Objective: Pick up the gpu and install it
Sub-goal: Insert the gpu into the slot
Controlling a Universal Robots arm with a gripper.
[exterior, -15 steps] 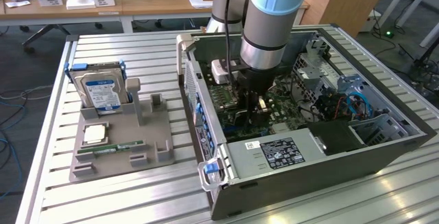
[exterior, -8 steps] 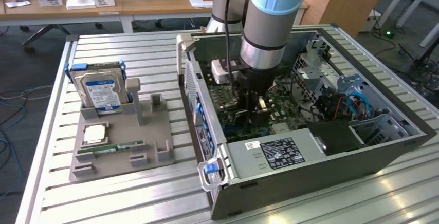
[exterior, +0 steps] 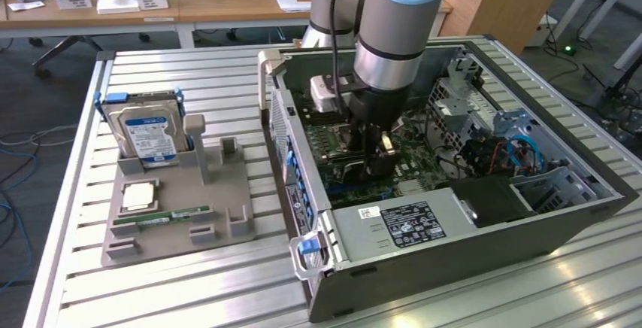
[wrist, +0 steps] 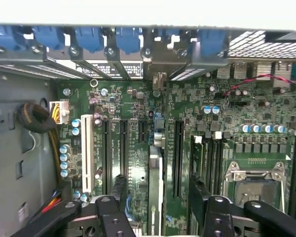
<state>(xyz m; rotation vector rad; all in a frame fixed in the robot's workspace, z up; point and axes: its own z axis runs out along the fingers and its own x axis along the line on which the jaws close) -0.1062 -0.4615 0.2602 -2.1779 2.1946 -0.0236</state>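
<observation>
gpu: stands edge-on in a motherboard slot, between the hand's fingers, not gripped.
hand: spread wide, inside the computer case.
hard drive: blue-white label, writing unreadable.

Arm vertical, wrist pointing down; gripper jaws spread wide apart.

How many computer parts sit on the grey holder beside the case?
3. On the grey holder, the hard drive stands upright at the far end, a square processor chip lies flat before it, the green memory stick nearest. None seems hidden.
</observation>
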